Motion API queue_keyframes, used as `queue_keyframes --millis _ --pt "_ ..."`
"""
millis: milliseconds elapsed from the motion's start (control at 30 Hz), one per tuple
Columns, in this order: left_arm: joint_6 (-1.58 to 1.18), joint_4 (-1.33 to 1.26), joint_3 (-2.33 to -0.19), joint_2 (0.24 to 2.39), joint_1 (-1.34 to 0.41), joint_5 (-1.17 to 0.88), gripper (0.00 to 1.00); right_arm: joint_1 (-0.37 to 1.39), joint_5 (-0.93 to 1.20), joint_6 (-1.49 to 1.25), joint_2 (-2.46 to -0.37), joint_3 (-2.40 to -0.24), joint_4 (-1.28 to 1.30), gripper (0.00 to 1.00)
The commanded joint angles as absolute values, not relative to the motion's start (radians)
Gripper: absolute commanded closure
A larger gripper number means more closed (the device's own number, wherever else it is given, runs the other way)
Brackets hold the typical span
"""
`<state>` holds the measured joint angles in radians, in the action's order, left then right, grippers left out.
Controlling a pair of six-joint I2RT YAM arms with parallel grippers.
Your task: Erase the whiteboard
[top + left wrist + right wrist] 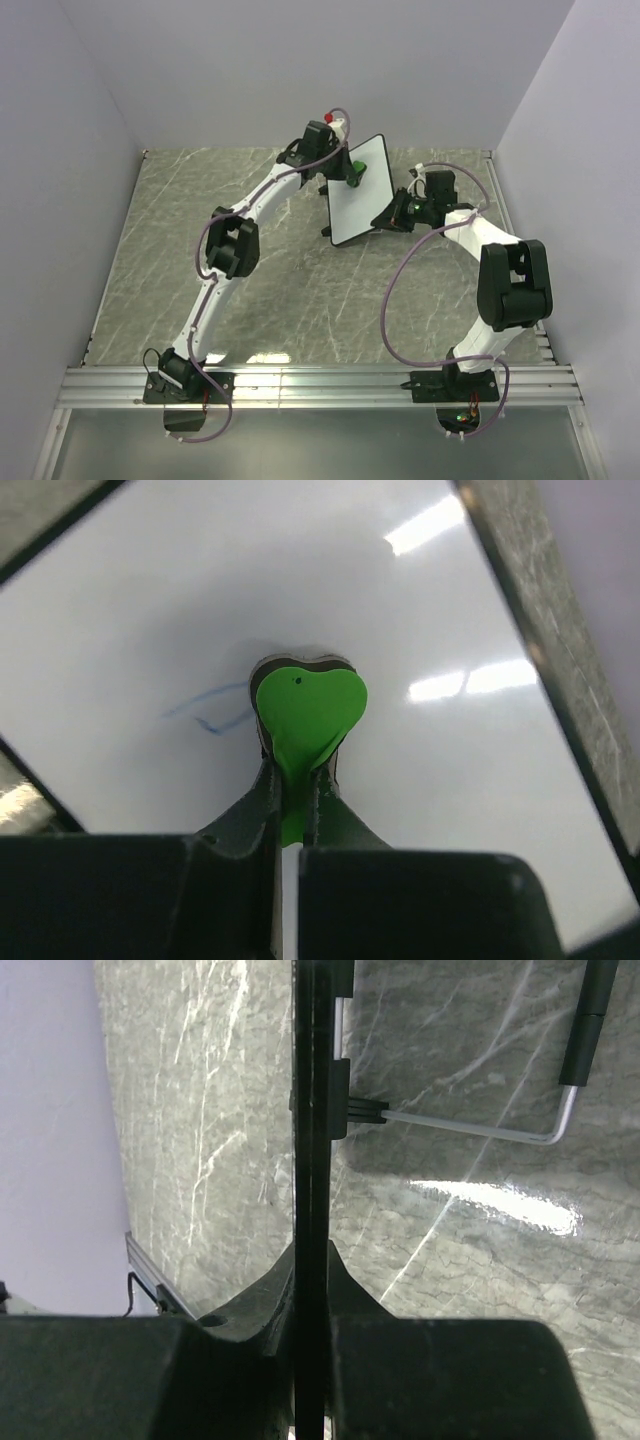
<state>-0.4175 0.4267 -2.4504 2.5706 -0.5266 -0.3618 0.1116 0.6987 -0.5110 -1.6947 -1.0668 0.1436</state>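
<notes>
Toward the far middle of the grey marble counter (200,200), the whiteboard (355,205) sits at a slant between the two arms. Right hand (310,1300) is clamped narrow on the board's black edge, seen edge-on from that wrist. Left hand (292,785) is pinched tight on a green heart-shaped eraser (308,710), its dark pad against the white face. Faint blue pen marks (205,715) lie just left of the eraser. A bent wire leg (470,1132) juts from the board over the counter.
</notes>
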Motion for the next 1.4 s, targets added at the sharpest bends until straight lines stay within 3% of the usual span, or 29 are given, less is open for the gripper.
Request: queue_keyframes --millis 0,300,800,1067,1367 --pt "-0.414 0.471 -2.493 2.66 -0.483 -0.318 1.0 0.202 0.67 -0.39 -1.698 -1.058 0.244 1.0" --pt "-0.298 0.554 -2.462 2.674 -0.475 -0.325 1.0 0.229 0.666 -0.344 -1.651 -1.071 0.324 1.0" --pt "-0.31 0.496 -2.201 2.346 -0.495 -0.422 1.0 0.268 0.83 -0.345 -1.551 -0.96 0.345 1.0" --pt "-0.336 0.569 -2.312 2.378 -0.586 -0.494 1.0 0.279 0.885 -0.296 -1.557 -0.972 0.403 1.0" --pt "-0.414 0.463 -2.114 2.318 -0.635 -0.499 1.0 0.281 0.888 -0.345 -1.601 -1.032 0.344 1.0"
